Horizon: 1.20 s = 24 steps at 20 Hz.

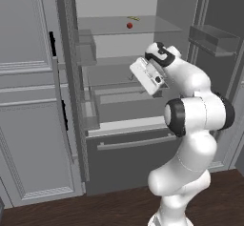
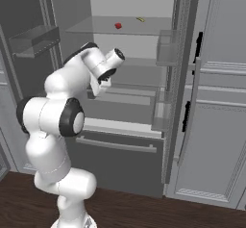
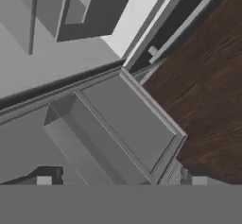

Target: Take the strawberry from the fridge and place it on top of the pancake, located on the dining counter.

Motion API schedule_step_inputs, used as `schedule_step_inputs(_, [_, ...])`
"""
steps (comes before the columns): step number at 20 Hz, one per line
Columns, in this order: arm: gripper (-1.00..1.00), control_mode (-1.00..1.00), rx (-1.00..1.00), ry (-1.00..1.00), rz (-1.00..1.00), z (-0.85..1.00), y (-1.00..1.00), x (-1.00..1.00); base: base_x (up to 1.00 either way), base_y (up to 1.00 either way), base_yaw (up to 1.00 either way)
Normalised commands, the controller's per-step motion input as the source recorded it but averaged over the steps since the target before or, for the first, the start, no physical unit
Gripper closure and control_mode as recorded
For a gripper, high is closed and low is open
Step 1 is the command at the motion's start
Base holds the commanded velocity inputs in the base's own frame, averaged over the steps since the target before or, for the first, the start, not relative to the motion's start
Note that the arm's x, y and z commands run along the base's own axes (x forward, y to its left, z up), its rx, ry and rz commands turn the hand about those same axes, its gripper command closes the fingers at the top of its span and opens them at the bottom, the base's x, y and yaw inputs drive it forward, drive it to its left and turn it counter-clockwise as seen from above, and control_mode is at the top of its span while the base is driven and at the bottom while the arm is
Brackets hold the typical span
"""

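Observation:
The fridge [image 1: 128, 159] [image 2: 115, 167] stands with both upper doors open, showing a pale interior with glass shelves. The tiny red strawberry [image 1: 129, 25] [image 2: 118, 26] lies on the top glass shelf. My hand [image 1: 148, 76] [image 2: 100, 80] hovers in front of the middle shelves, below the strawberry and well apart from it. It is angled downward. My gripper [image 3: 121, 179] is open, its two fingertips [image 3: 45, 180] far apart with nothing between them. The pancake and the dining counter are out of view.
A small thin yellowish item [image 1: 133, 18] [image 2: 140, 19] lies behind the strawberry. Open fridge doors with shelf bins [image 1: 86, 48] [image 2: 166, 54] flank the opening. Light grey cabinets [image 1: 26, 101] [image 2: 216, 126] stand alongside. Below lies dark wood floor [image 3: 208, 100].

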Motion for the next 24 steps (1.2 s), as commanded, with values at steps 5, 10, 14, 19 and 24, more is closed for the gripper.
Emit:
schedule_step_inputs(5, [-1.0,-1.0,-0.43,-0.6,0.37,-0.1,-0.88,-0.77,0.0,0.0,0.0])
schedule_step_inputs(10, [-1.0,-1.0,-0.6,-0.51,0.45,0.11,-0.25,-0.92,0.0,0.0,0.0])
schedule_step_inputs(14, [-1.0,-1.0,-0.51,-0.33,0.56,0.32,-0.2,-0.7,0.0,0.0,0.0])
schedule_step_inputs(19, [-1.0,-1.0,-0.34,-0.04,0.53,0.58,0.28,-1.0,0.0,0.0,0.0])
schedule_step_inputs(24, [-1.0,-1.0,-0.23,0.06,0.03,0.41,0.2,-0.89,0.0,0.0,0.0])
